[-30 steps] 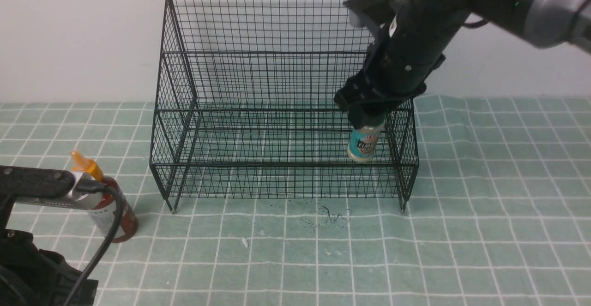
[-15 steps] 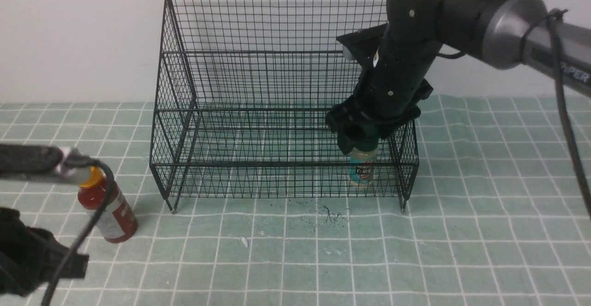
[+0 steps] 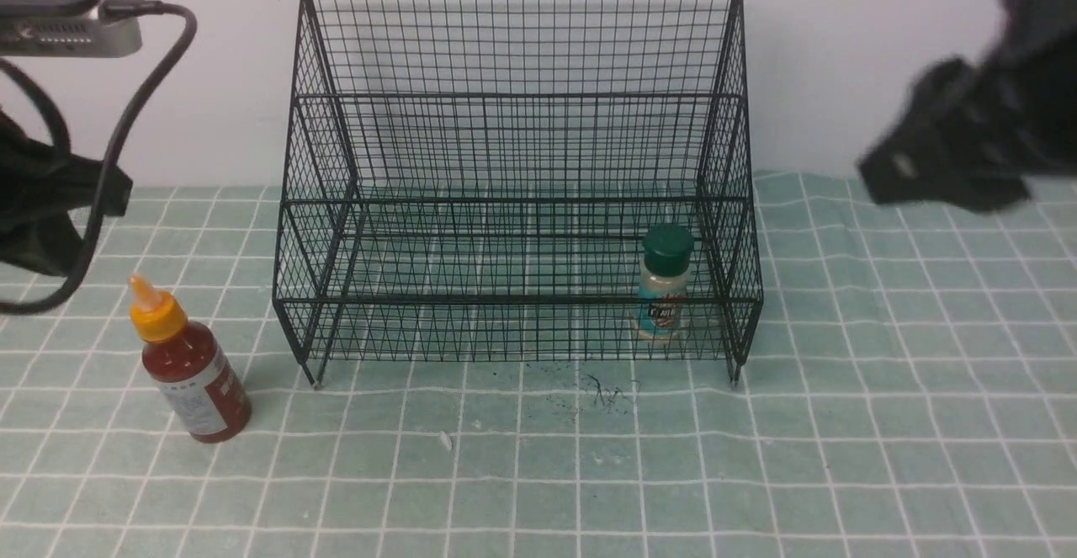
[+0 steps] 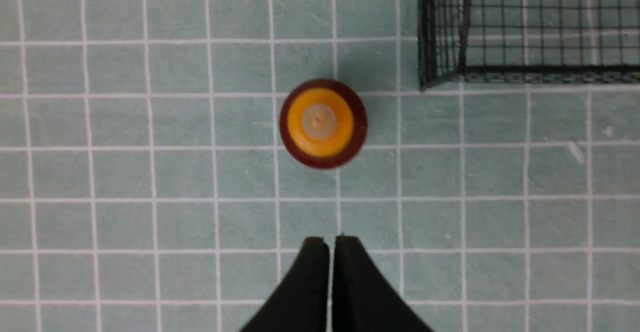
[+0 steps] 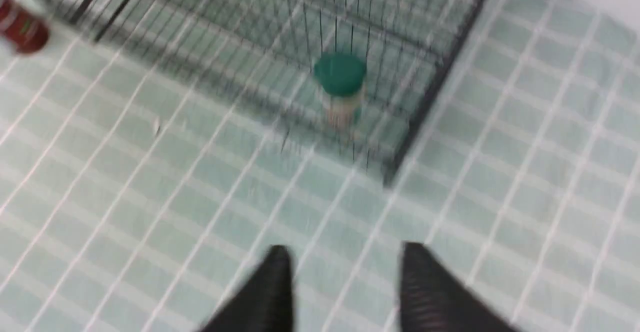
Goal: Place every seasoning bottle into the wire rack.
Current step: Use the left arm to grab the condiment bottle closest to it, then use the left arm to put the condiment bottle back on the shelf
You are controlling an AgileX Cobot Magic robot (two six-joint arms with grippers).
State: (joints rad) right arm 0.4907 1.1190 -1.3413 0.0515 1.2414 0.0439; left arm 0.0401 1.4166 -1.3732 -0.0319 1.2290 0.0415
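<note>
The red sauce bottle (image 3: 189, 373) with its orange nozzle cap stands on the cloth, left of the wire rack (image 3: 513, 162). In the left wrist view I look straight down on that bottle (image 4: 320, 121). My left gripper (image 4: 330, 239) hangs above the cloth just beside it, shut and empty. The green-capped shaker jar (image 3: 665, 284) stands upright in the rack's lower tier near its right end, with nothing touching it. My right gripper (image 5: 345, 252) is open and empty, well clear of the jar (image 5: 341, 86). Its arm (image 3: 951, 162) is a blur at the right.
A pale green checked cloth (image 3: 538, 474) covers the table. The rack corner (image 4: 440, 76) lies close to the red bottle. My left arm and its cable (image 3: 109, 146) hang at the upper left. A white wall stands behind the rack.
My right gripper let go of the shaker jar in the rack and pulled away up and to the right. My left arm rose above the red bottle.
</note>
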